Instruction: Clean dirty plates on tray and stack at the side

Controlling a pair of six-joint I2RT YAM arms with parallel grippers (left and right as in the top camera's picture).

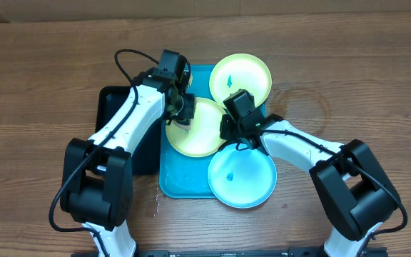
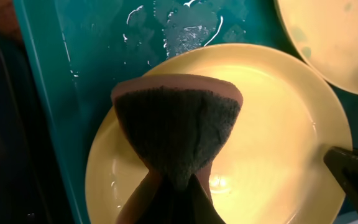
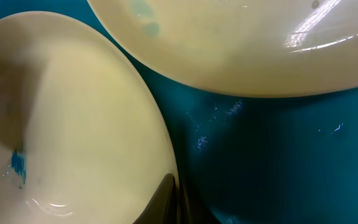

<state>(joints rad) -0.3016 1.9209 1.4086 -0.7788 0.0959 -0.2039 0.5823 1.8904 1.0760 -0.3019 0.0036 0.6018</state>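
Observation:
Three plates lie on the turquoise tray. A lime-green plate is at the back right and a light blue plate at the front. Between them lies another lime-green plate. My left gripper is shut on a sponge with its dark scouring face over this middle plate. My right gripper is shut on the middle plate's right rim. A blue smudge marks that plate. The back plate carries faint teal smudges.
A smaller black tray sits against the turquoise tray's left side, under my left arm. Water droplets glisten on the turquoise tray's floor. Bare wooden table surrounds everything.

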